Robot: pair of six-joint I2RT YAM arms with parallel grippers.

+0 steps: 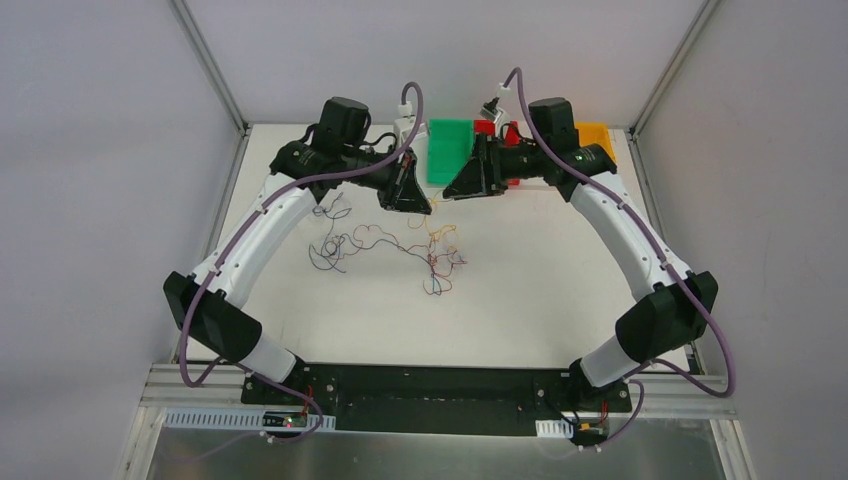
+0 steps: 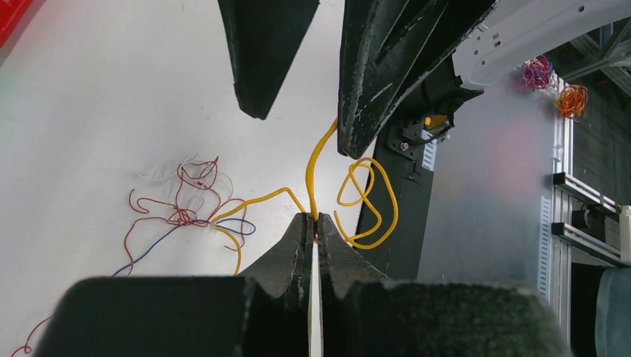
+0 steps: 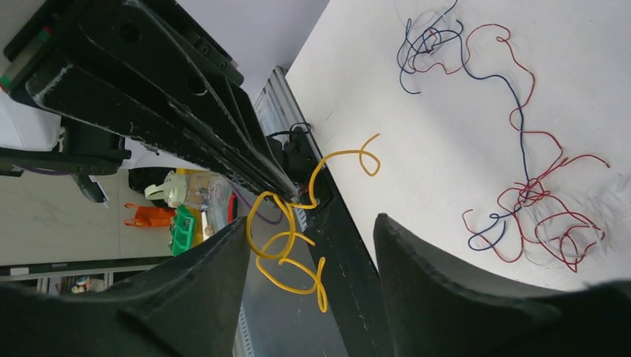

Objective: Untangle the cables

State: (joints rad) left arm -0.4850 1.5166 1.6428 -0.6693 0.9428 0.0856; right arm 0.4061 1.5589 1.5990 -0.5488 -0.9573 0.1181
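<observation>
The left end effector [image 2: 315, 220] pinches the yellow cable [image 2: 309, 175].

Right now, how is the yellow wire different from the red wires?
The yellow wire is pinched in the left jaws and lifted; the red wires lie loose on the table. The red wires tangle with a blue wire; the yellow wire's loops hang apart. Both are thin and curly.

White arms [image 1: 268, 222], black joints [image 1: 215, 315], purple cables [image 1: 182, 350], black fingers [image 3: 461, 290].
</observation>
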